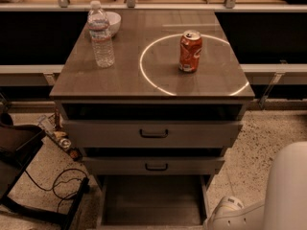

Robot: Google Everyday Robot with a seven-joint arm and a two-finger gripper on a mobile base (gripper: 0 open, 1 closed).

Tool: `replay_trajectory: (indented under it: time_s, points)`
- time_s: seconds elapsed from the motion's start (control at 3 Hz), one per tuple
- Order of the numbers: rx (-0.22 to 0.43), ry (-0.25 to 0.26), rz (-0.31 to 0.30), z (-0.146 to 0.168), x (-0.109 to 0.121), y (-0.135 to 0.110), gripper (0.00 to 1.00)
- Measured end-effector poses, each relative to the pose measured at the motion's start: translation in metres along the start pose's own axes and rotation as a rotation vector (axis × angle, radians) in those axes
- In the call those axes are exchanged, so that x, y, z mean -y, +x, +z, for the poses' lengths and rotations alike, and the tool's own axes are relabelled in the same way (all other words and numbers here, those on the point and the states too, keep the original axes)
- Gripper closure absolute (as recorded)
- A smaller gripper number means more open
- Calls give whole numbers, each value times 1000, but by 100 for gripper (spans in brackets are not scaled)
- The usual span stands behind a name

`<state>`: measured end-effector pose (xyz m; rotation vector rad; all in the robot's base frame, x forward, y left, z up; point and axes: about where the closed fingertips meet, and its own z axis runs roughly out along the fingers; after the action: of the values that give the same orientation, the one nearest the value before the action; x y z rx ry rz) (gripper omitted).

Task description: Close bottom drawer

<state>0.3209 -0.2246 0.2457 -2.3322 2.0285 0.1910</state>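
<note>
The bottom drawer point(152, 199) is pulled far out of the grey cabinet. I see its plain grey tray from above, and its front and handle are cut off by the lower edge of the view. Above it are two other grey drawer fronts with dark bar handles, the upper one point(153, 133) and the middle one point(156, 166), both slightly open. Only white parts of my arm point(287, 190) show at the lower right, right of the open tray. The gripper itself is out of view.
On the cabinet top point(120, 80) stand a water bottle point(101, 34), a white bowl point(113, 22) and a red soda can point(190, 51) inside a white ring mark. A dark chair point(14, 152) and a cable point(62, 188) lie on the floor at left.
</note>
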Motion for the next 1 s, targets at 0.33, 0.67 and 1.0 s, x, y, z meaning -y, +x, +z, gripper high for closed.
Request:
replay_trajectory:
  time_s: [0.33, 0.67, 1.0]
  points:
    - [2, -18, 4, 24, -6, -3, 100]
    - [18, -25, -1, 47, -9, -9, 100]
    - [32, -36, -13, 68, -6, -20, 100]
